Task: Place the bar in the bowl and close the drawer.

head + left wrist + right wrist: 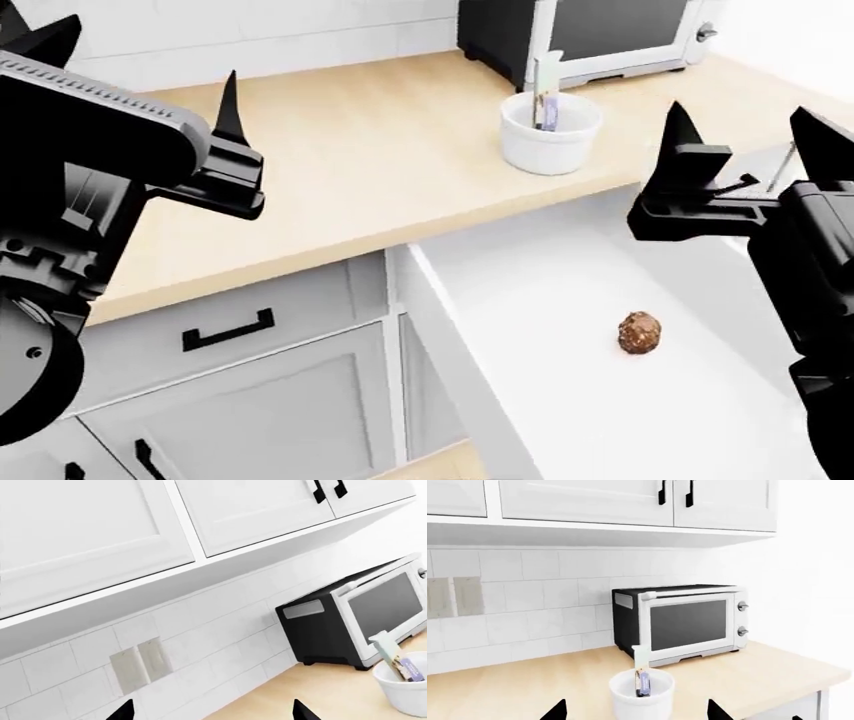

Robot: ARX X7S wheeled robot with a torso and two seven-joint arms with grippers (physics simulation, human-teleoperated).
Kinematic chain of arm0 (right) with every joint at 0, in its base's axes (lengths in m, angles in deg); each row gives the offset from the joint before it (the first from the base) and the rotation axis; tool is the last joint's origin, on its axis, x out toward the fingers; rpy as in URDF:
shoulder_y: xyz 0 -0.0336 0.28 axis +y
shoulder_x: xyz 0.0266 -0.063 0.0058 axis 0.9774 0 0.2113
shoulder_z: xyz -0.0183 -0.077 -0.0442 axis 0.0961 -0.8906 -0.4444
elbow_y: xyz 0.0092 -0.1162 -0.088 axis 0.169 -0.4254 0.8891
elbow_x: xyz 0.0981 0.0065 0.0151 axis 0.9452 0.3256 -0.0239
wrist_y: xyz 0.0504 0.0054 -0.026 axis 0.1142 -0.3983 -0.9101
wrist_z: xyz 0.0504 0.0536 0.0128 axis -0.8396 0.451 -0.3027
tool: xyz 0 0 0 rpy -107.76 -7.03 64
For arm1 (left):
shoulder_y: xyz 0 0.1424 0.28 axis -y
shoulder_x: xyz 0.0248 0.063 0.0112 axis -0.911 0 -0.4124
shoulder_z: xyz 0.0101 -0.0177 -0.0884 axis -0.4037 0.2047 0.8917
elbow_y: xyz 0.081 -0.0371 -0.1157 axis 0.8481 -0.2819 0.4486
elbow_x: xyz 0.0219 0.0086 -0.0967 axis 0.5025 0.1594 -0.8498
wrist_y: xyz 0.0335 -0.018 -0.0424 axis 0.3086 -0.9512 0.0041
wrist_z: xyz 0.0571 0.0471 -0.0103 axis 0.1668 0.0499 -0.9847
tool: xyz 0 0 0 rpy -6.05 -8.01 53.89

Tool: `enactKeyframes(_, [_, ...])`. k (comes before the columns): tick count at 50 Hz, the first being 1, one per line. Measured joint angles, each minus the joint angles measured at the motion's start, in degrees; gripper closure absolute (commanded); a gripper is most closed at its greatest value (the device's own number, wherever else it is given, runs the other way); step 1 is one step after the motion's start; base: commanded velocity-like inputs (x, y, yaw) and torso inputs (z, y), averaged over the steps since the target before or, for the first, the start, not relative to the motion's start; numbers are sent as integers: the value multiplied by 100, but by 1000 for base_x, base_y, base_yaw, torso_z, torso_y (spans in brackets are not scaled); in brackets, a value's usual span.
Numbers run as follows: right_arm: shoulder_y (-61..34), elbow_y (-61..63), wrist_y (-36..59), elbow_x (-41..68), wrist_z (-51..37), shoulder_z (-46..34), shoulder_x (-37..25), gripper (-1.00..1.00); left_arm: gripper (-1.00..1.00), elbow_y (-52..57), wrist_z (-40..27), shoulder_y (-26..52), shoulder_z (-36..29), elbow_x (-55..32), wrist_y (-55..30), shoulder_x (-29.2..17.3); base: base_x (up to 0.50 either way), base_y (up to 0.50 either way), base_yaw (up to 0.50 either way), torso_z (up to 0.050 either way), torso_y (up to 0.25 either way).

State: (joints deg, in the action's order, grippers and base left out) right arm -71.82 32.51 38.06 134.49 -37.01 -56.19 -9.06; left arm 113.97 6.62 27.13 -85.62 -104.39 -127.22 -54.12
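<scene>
A light wood counter [347, 160] runs along a white tiled wall. Two things stand on it, both toward the 1 o'clock part of the head view. The bowl [549, 133] is white and upright, near the front edge. The toaster oven [587, 35], black with a white front, stands at the wall, just past the bowl at its 12 o'clock; the right wrist view shows a strip of wood between them.
</scene>
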Motion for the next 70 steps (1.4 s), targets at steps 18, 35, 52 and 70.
enactKeyframes(18, [125, 52, -82, -67, -41, -5, -105, -100, -100, 47, -60, -59, 31, -60, -7, -51, 0, 0, -500, 0, 0])
enactKeyframes(35, [168, 44, -56, -78, -61, 2, -97, -100, -100, 91, -116, -168, 68, -99, 21, -104, 0, 0, -500, 0, 0])
enactKeyframes(52, [208, 12, -39, -92, -64, 13, -64, -100, -100, 110, -151, -172, 70, -143, 16, -135, 0, 0, -500, 0, 0])
enactKeyframes(70, [251, 5, -4, -118, -86, 19, -54, -100, -100, 123, -189, -186, 61, -168, 17, -177, -37, -35, -417, 0, 0])
